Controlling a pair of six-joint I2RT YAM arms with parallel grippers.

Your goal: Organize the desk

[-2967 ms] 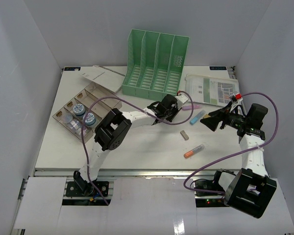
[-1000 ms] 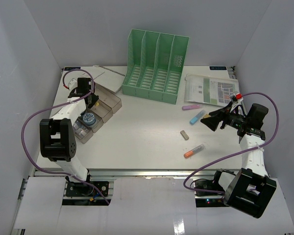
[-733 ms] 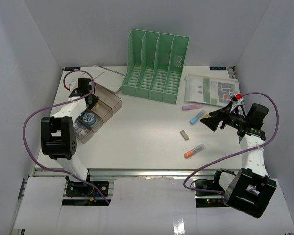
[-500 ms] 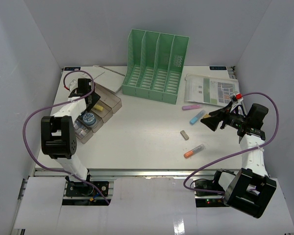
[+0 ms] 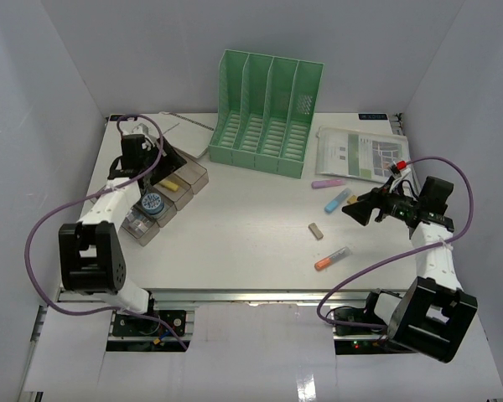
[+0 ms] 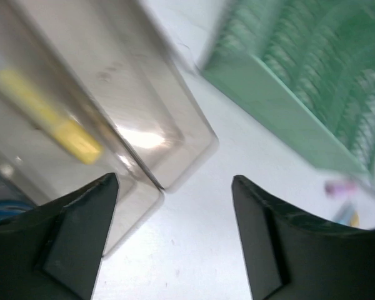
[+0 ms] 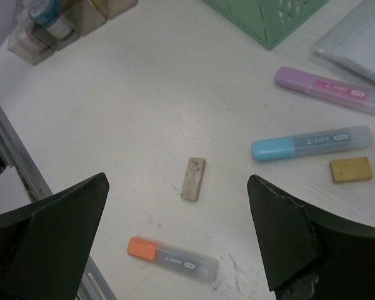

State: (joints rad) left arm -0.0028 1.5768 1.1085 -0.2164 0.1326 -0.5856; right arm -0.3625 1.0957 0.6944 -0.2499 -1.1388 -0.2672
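The desk (image 5: 235, 243) under the rack (image 5: 268, 113) looks rigid and fixed, so you grip nothing of it; take the light, slick markers (image 7: 312, 142) before the rack by their barrels. Your right gripper (image 7: 177, 181) hangs spread wide above the desk there. The left gripper (image 6: 174, 182), also spread and empty, hovers over it left of the rack, by the box (image 6: 144, 125).

You'll find small print along the barrels of the pink highlighter (image 7: 330, 90) and the blue highlighter (image 7: 311, 143) in the right wrist view. It looks like "pilot", with a tiny boxed tag beside it. The orange highlighter (image 7: 173, 257) carries a similar line, too small to read. The printed sheet (image 5: 360, 154) has text and blocks, illegible from above.
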